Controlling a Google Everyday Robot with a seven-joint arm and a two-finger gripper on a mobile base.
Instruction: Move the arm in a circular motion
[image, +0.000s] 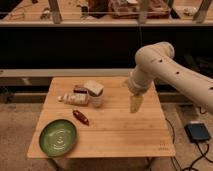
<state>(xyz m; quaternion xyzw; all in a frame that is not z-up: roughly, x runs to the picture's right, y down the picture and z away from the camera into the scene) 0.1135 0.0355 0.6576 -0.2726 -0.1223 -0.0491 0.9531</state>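
- Round green ceramic plate (57, 137), nearest the camera, sits well left of the gripper (135, 104).
- The pale yellowish gripper hangs over the light wooden table (125, 135) — clenched or released, I cannot tell.
- The thick cream-white tubular arm (165, 65) rises above it and to its right.

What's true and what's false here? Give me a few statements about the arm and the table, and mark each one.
1. The arm reaches in from the right side of the picture. True.
2. The gripper hangs over the green plate. False: it hangs over the right half of the table, well away from the plate at the front left corner.
3. The red packet lies on the plate. False: it lies on the wood, just beyond the plate's rim.
4. The table has a wooden top. True.
5. A black box sits on the floor to the right of the table. True.
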